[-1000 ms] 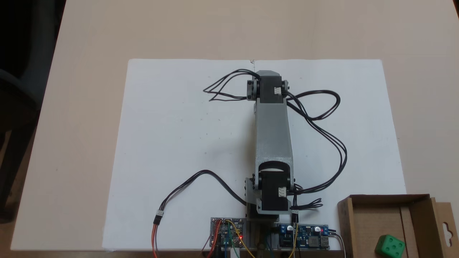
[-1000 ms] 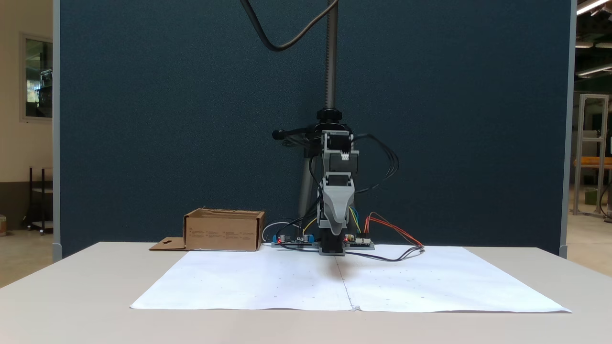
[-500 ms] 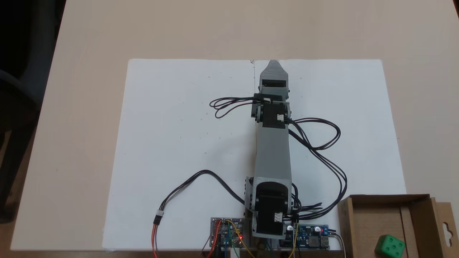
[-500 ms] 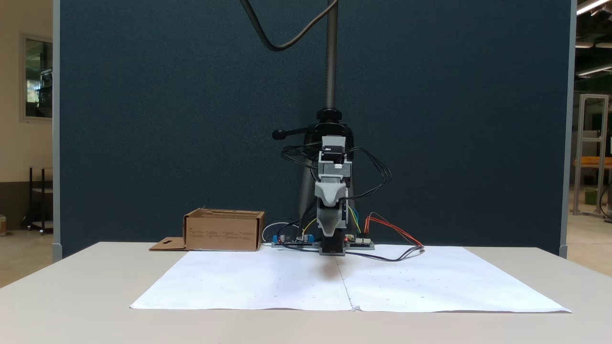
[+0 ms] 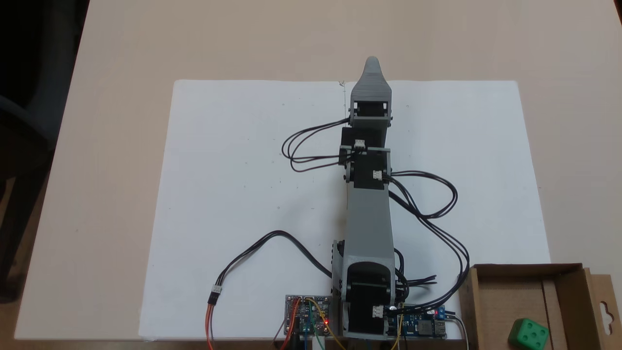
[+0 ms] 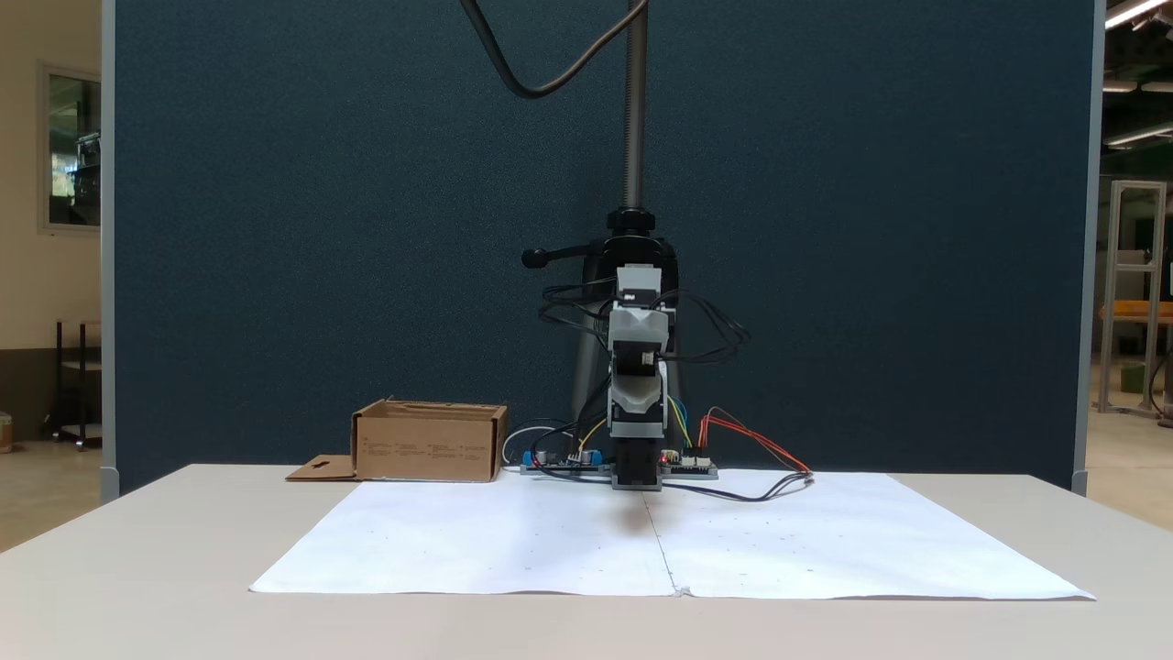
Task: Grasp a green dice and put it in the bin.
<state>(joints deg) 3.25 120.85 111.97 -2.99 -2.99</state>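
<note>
The green dice (image 5: 528, 334) lies inside the bin (image 5: 567, 292), a brown cardboard box at the lower right of a fixed view, with its hang-hole flap on the right. The other fixed view shows the bin (image 6: 429, 445) left of the arm's base, and its walls hide the dice. My gripper (image 5: 372, 62) is stretched out far from the bin, its grey tip past the far edge of the white paper. Only one pointed jaw shows from above. From the front the gripper (image 6: 638, 396) points at the camera, and no gap can be made out. Nothing is seen in it.
A large white paper sheet (image 5: 243, 194) covers the middle of the table. Two circuit boards (image 5: 307, 315) with coloured wires sit at the arm's base, and black cables (image 5: 437, 209) loop off the arm to the right. A camera pole (image 6: 632, 110) and a dark blue panel stand behind.
The forearm has drawn back toward the arm's base. The gripper swung up and out from under the forearm to beyond the paper's far edge. Dice and bin stayed put.
</note>
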